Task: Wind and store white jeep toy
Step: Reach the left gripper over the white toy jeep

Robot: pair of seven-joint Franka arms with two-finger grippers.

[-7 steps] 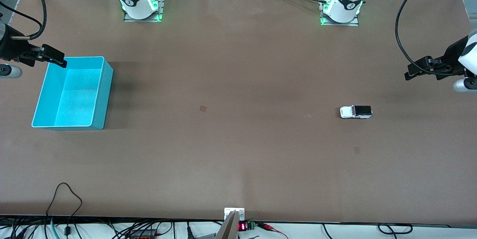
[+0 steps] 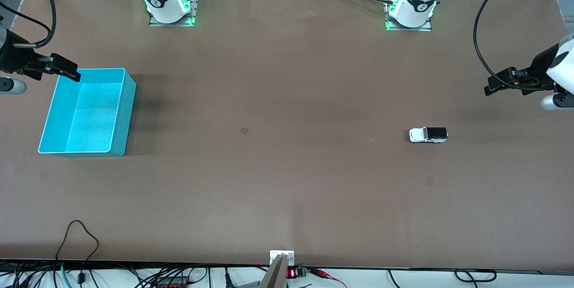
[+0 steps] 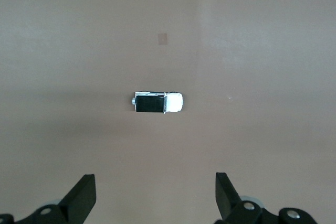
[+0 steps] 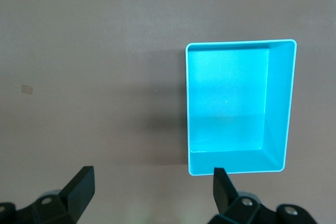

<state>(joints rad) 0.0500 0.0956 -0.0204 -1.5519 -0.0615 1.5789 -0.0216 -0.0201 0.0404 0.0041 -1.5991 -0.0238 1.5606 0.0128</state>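
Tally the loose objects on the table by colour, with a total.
White: 1, the white jeep toy, standing on the table toward the left arm's end.
Turquoise: 1, the turquoise bin, toward the right arm's end.
Total: 2

My front camera looks down from high across the table, facing both bases. My left wrist camera looks straight down past its open fingers [image 3: 81,198] onto the white jeep toy [image 3: 157,103], which the front view shares [image 2: 428,134]. My right wrist camera looks down on the turquoise bin [image 4: 239,108], also shared [image 2: 87,113].
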